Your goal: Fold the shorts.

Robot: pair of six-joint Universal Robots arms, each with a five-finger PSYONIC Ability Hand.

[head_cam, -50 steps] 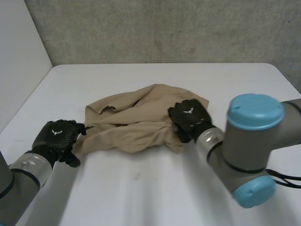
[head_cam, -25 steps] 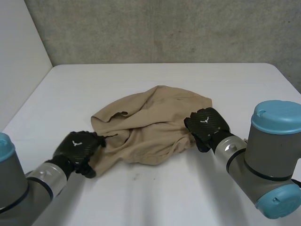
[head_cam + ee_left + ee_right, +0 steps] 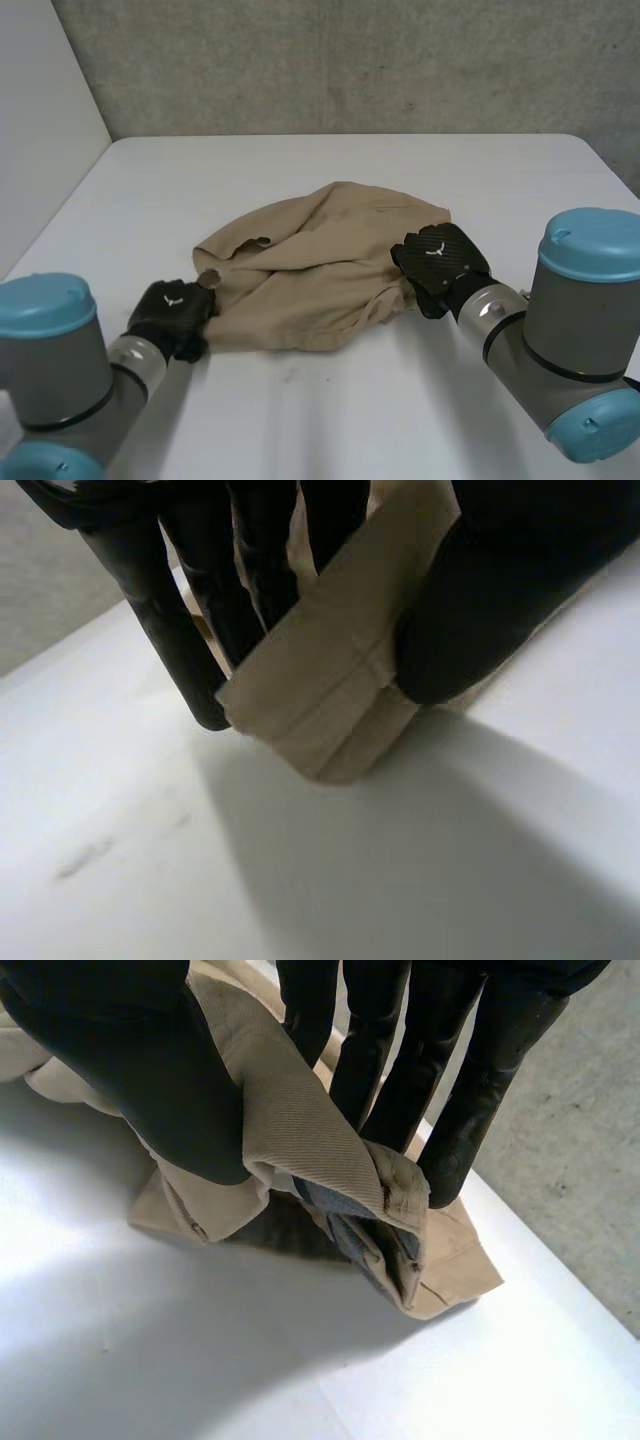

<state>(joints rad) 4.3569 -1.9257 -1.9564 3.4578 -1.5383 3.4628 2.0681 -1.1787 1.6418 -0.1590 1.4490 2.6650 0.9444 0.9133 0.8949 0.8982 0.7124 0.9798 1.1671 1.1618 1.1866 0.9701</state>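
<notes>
**Both hands clamped on tan shorts at mid-worktop**

Tan shorts lay in a crumpled, rounded heap about the middle of the white worktop, somewhat nearer its front edge than its far edge. The cloth was bunched and creased, with a wavy rim facing the worktop's left edge.

The black left hand sat at the corner of the heap nearest the worktop's front-left corner. In the left wrist view, its fingers and thumb pinched a flat, hemmed flap of cloth between them. The flap's stitched end pointed down at the worktop. Whether it touched the surface could not be told.

The black right hand sat at the side of the heap facing the worktop's right edge. In the right wrist view, its thumb pressed a fold of cloth against its fingers. A thick seamed rim stuck out past the fingertips, with darker grey lining showing inside it. More of the cloth lay on the worktop beneath the hand.

Both grey arms, capped in light blue, reached in from the front edge, one near each front corner.
</notes>
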